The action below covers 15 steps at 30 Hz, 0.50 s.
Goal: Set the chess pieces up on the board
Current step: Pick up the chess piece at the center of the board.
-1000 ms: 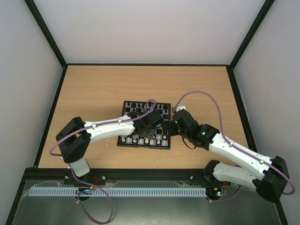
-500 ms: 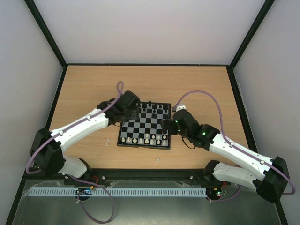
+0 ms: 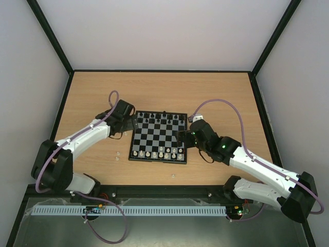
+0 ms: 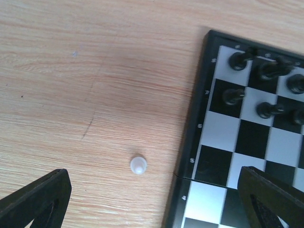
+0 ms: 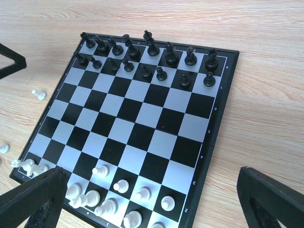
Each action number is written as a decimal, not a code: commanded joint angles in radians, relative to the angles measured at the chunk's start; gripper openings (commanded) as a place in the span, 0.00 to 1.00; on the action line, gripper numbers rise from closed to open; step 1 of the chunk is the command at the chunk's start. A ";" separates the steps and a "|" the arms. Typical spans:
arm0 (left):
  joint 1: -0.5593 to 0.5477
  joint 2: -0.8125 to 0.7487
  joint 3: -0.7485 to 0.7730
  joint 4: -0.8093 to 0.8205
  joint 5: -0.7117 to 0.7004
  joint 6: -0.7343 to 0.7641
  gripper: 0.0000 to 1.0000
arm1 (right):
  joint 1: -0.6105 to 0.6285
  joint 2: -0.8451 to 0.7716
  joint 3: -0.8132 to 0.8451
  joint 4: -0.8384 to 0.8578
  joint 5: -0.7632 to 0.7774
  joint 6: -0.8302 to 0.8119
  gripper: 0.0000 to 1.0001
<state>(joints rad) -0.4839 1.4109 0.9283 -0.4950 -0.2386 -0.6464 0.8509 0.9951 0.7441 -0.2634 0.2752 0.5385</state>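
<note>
The board (image 3: pixel 161 136) lies mid-table, with black chess pieces (image 3: pixel 162 119) in its two far rows and white chess pieces (image 3: pixel 159 153) along its near rows. My left gripper (image 3: pixel 133 122) hovers open at the board's left edge, holding nothing. In the left wrist view the left gripper (image 4: pixel 152 204) straddles the board's frame (image 4: pixel 192 142). A loose whitish pawn (image 4: pixel 137 165) stands on the table just ahead, between the fingers' lines. My right gripper (image 3: pixel 181 138) is open over the board's right edge. The right gripper (image 5: pixel 152 204) looks across the board (image 5: pixel 142 118), and it too is empty.
Loose white pieces lie off the board: two (image 3: pixel 117 154) left of its near corner and one (image 3: pixel 173 176) near the table's front edge. The right wrist view shows one more (image 5: pixel 38 94), (image 5: pixel 4 148) left of the board. Black rails (image 3: pixel 56 128) edge the table.
My left arm swung from over the board's middle out to its left edge, and its jaws opened wide. The right arm has not moved.
</note>
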 commanded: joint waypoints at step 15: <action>0.045 0.123 -0.085 0.127 0.021 0.023 0.50 | 0.000 0.011 0.008 0.009 -0.019 -0.006 0.99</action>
<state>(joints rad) -0.4438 1.5261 0.8623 -0.3908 -0.2214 -0.6281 0.8509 1.0016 0.7441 -0.2626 0.2546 0.5381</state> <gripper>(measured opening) 0.529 0.986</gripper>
